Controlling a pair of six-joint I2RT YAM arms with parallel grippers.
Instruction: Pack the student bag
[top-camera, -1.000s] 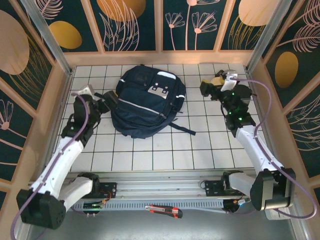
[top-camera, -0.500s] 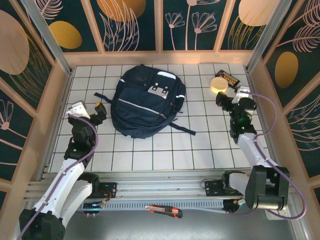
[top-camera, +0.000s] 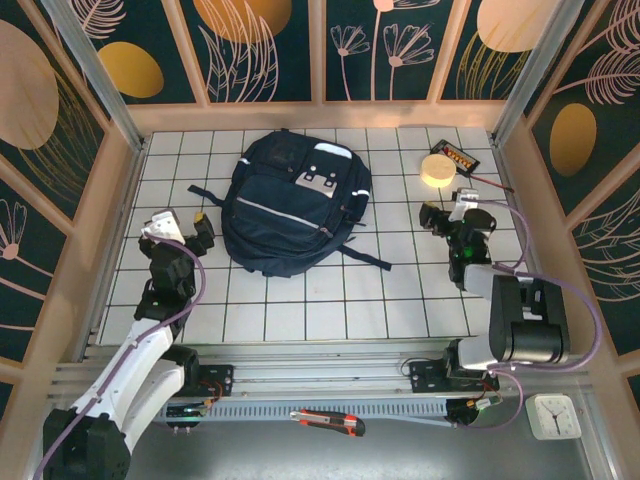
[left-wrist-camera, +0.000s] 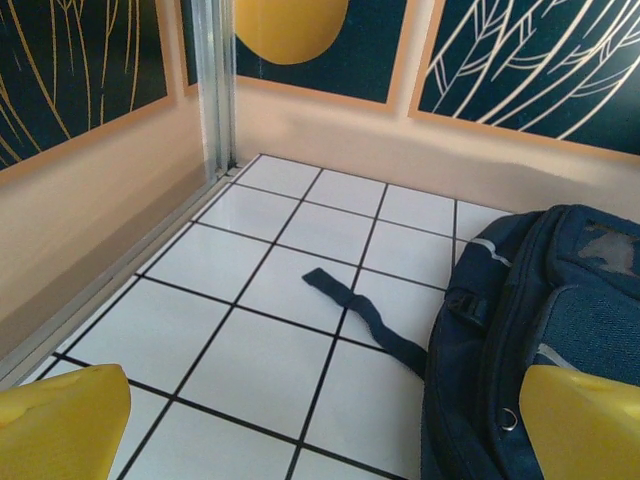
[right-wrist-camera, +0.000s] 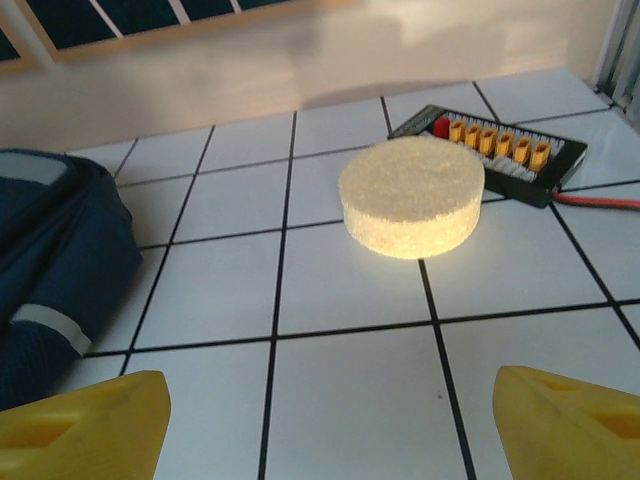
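Left gripper (top-camera: 197, 228): jaws spread wide, nothing held. Its yellow fingertips (left-wrist-camera: 60, 420) sit at the two bottom corners of the left wrist view, with white tile and, at the right, part of the bag between them. The student bag (top-camera: 295, 205) lies flat on the tiled table (top-camera: 400, 290), just beside this gripper on its right and a little ahead. The top view shows only a narrow gap, and I can't confirm contact. A loose dark strap (left-wrist-camera: 365, 320) from the bag's side runs across the tile straight ahead of the left gripper, clear of both fingers. Right gripper (top-camera: 432, 215): also wide open and empty, with only tile between its fingers (right-wrist-camera: 85, 420). A round pale-yellow sponge disc (right-wrist-camera: 412, 208) sits near and ahead of it, slightly right of centre, lying flat. A black connector board (right-wrist-camera: 490, 150) with a row of orange plugs lies just behind the disc, and a red wire (right-wrist-camera: 600, 202) leaves the board to the right. From the right gripper the bag is well off to the left, and its navy edge with a pale stripe shows at the left of the right wrist view.
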